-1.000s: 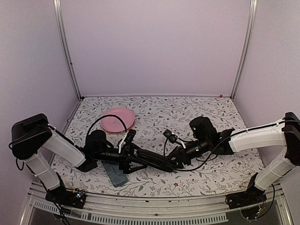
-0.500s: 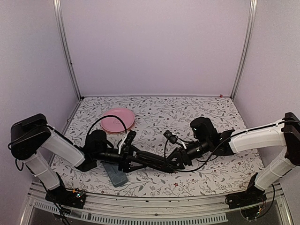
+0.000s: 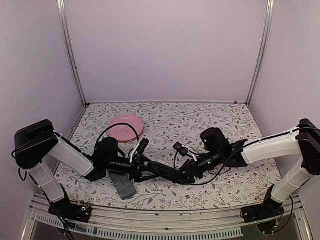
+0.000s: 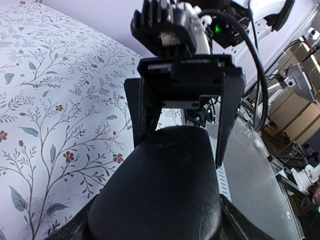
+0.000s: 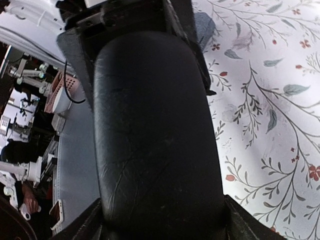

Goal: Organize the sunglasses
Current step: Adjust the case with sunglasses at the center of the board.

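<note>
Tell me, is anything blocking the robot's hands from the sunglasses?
No sunglasses show in any view. The left gripper and right gripper straddle opposite ends of a black hard case. If glasses lie inside, its shell is in the way, but the pictures cannot show that.

Black oblong hard case (image 3: pixel 161 171) at the table's middle, lying lengthwise left to right, matte and faintly creased; on the cloth or just above it, impossible to tell. Grey-blue rectangular case (image 3: pixel 123 184) flat near the front left, angled, just beside the black one's left end. Pink round plate (image 3: pixel 127 127) farther back on the left, well apart from both. Underneath, pale cloth (image 3: pixel 210 117) printed with leafy sprigs and small red flowers. Lilac walls (image 3: pixel 165 50) around, with metal posts (image 3: pixel 69 50) in the back corners.
</note>
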You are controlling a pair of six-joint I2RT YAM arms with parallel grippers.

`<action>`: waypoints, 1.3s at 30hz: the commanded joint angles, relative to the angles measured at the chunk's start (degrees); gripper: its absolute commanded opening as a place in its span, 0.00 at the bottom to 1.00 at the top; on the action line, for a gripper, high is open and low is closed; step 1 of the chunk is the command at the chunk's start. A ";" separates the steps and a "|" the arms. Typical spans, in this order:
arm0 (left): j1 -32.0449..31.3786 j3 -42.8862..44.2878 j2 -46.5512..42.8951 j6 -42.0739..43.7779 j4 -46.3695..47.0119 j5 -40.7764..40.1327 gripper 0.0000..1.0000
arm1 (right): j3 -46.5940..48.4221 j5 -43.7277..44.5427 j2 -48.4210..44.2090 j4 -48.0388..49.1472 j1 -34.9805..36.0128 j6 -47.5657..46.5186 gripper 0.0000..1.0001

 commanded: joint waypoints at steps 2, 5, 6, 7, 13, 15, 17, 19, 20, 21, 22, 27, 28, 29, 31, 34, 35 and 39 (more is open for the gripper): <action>0.18 4.20 0.24 -1.08 -3.54 -3.13 0.02 | 2.08 5.18 -1.37 -2.06 1.20 -2.66 0.83; 0.18 5.11 0.21 -0.85 -6.39 -3.44 0.00 | 3.17 8.65 -3.13 -5.36 1.91 -5.09 0.89; 0.17 5.40 0.31 -0.97 -7.08 -3.34 0.00 | 3.77 10.42 -3.42 -7.22 2.27 -5.72 0.90; 0.19 5.81 0.33 -1.13 -7.96 -3.42 0.00 | 4.40 12.18 -3.58 -8.69 2.95 -6.70 0.90; 0.53 8.82 1.76 -3.71 -13.93 -4.06 0.00 | 8.76 26.89 -3.01 -15.65 8.84 -10.78 0.89; 0.65 9.25 2.37 -5.16 -13.96 -3.29 0.00 | 10.71 32.08 -1.61 -18.20 11.18 -12.11 0.87; 0.76 9.71 3.01 -6.24 -14.30 -2.60 0.00 | 12.90 38.69 0.06 -20.23 13.30 -12.77 0.82; 0.74 10.35 3.45 -6.24 -16.09 -2.70 0.00 | 14.24 42.59 1.68 -21.65 14.60 -13.08 0.74; 0.82 10.58 3.53 -6.15 -16.83 -2.85 0.00 | 14.74 44.04 2.39 -22.08 15.10 -13.10 0.69; 0.81 10.78 3.63 -6.10 -17.63 -2.97 0.00 | 14.99 45.53 2.71 -22.30 15.53 -13.10 0.65; 0.95 10.94 3.79 -6.01 -18.42 -3.07 0.00 | 15.13 46.68 2.99 -22.36 15.92 -13.18 0.62; 1.33 11.37 4.52 -5.90 -20.79 -3.19 0.00 | 15.23 50.50 3.34 -22.28 16.86 -13.30 0.47; 1.39 11.38 4.69 -5.92 -20.87 -3.06 0.00 | 15.00 50.71 3.21 -22.26 16.84 -13.28 0.45; 1.55 11.26 4.71 -5.97 -20.89 -3.01 0.01 | 14.82 50.83 3.16 -22.12 16.83 -13.28 0.43; 1.80 10.95 4.67 -5.90 -20.85 -2.87 0.09 | 14.39 51.00 3.28 -21.93 16.84 -13.13 0.43; 1.97 10.27 3.79 -5.22 -21.20 -3.52 0.30 | 13.91 51.40 3.78 -21.99 16.75 -12.79 0.44; 2.02 10.01 3.50 -4.85 -21.63 -3.84 0.37 | 13.65 51.51 3.92 -22.01 16.56 -12.51 0.44; 2.57 8.36 1.08 -3.23 -23.45 -5.66 0.63 | 12.66 50.30 4.12 -22.01 14.50 -11.34 0.45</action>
